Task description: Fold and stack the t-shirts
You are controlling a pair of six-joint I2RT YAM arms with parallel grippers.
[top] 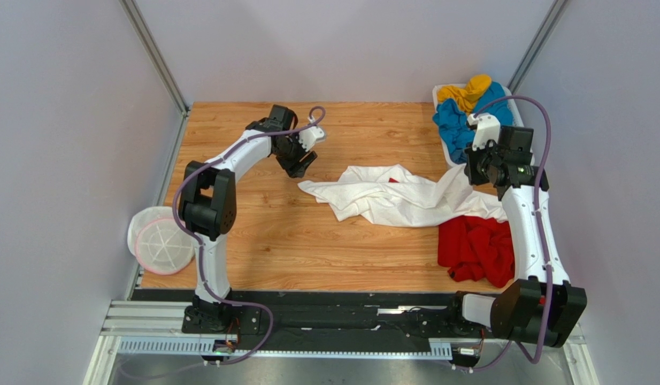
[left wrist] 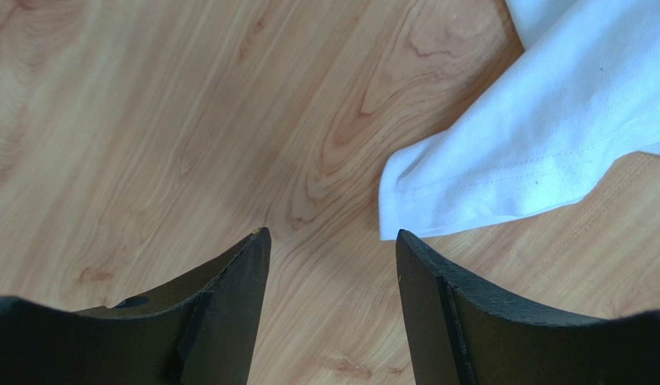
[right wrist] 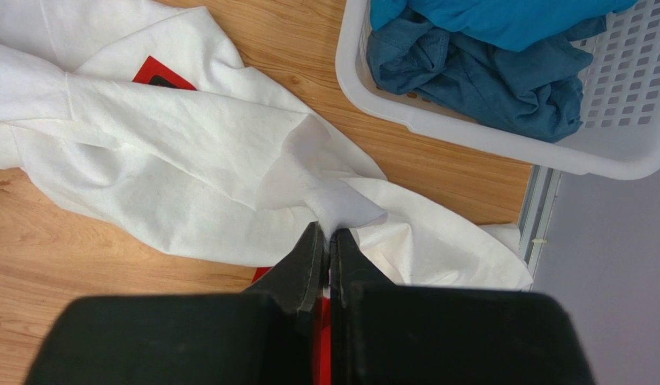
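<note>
Right gripper (right wrist: 329, 241) clamped on white t-shirt (right wrist: 188, 152)
Left gripper (left wrist: 332, 234) released, jaws apart, just beside the white t-shirt's hem corner; red t-shirt (top: 474, 245) touches its near edge

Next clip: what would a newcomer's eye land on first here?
A white shirt sprawls across the middle of the table, one fold pinched in the shut right pincer. A red shirt lies heaped near that arm's base, and a basket in the far right corner holds blue shirts and a yellow shirt.
</note>
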